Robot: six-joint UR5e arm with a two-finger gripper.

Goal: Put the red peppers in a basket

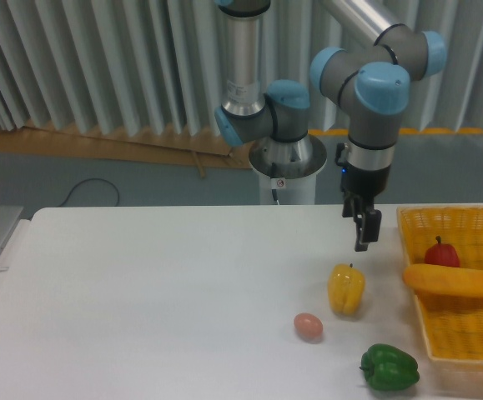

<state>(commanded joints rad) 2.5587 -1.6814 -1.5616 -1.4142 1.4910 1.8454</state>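
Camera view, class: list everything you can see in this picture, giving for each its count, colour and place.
red pepper: one, red, inside the basket near its back end
basket: one, yellow-orange mesh, right edge of the table
long orange item: one, orange, lying across the basket; cannot tell what it is
yellow pepper: one, yellow, on the table left of the basket
egg: one, pinkish-tan, on the table in front and to the left of the yellow pepper
green pepper: one, green, front of the table beside the basket
table: one, white
arm: one, grey with blue joints, behind the table
hand: one, dark, above the yellow pepper, holding nothing
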